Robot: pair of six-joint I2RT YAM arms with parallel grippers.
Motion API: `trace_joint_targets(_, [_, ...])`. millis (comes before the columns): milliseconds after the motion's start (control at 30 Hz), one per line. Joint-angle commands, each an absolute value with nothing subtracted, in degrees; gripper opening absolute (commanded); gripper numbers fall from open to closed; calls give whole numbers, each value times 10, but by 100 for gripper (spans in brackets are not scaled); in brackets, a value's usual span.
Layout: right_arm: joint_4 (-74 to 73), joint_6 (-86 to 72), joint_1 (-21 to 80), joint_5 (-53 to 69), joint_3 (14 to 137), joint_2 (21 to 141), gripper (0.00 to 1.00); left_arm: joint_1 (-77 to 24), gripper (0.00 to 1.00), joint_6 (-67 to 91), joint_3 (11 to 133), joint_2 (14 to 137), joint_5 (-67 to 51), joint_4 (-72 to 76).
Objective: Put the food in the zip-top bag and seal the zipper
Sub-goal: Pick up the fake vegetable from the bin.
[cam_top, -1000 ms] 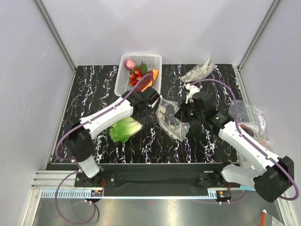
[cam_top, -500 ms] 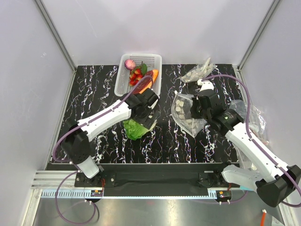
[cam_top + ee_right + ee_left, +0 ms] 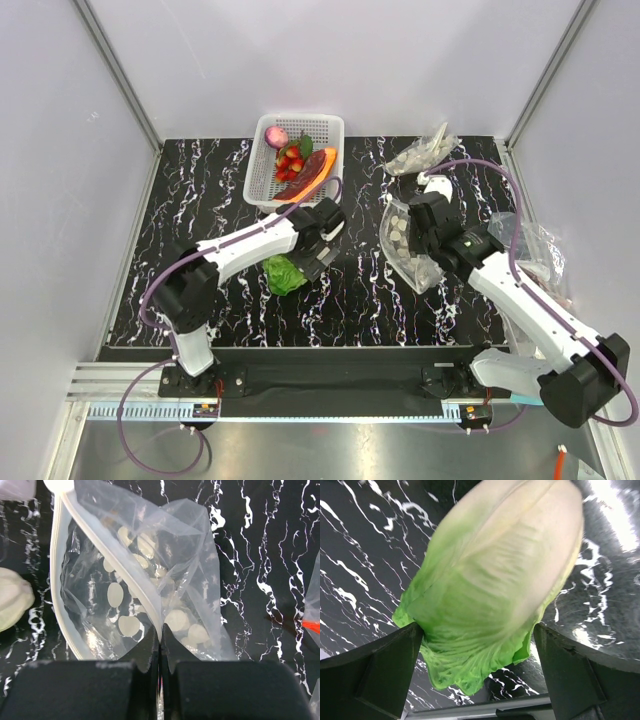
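Toward the front edge of the counter [image 3: 200, 200], pale-green leafy lettuce head [image 3: 495, 570] is between left gripper's open jaws. Clear dotted zip-top bag [image 3: 130, 570] is pinched by right gripper [image 3: 161, 645], presumably to receive it.

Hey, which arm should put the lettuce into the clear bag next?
The left arm: its jaws are open around the lettuce close to the bag, while the right arm has its jaws pinched on the bag's edge.
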State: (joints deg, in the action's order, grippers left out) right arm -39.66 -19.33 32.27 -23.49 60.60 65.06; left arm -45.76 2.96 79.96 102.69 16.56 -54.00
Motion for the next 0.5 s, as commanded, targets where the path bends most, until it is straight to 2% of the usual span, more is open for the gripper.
trace_joint_targets(0, [-373,-198,330,-272,602,667,0,-458,99,21,777,1031,179,-516])
trace_joint_targets(100, [-360,-198,337,-263,597,680,0,-458,99,31,760,1045,153,-497])
trace_joint_targets(167, [-348,-200,342,-243,592,683,0,-458,94,33,752,1065,135,-494])
trace_joint_targets(200, [-344,-201,344,-236,587,686,0,-458,79,46,751,1078,128,-495])
trace_joint_targets(267, [-324,-202,345,-211,577,684,0,-457,60,61,739,1085,125,-484])
trace_joint_targets(300, [-318,-203,345,-194,574,681,0,-457,46,72,730,1077,120,-474])
trace_joint_targets(400, [-305,-206,347,-164,570,685,0,-454,21,97,696,1033,113,-435])
trace_joint_targets(467, [-301,-207,349,-151,572,687,0,-454,9,111,680,1003,111,-417])
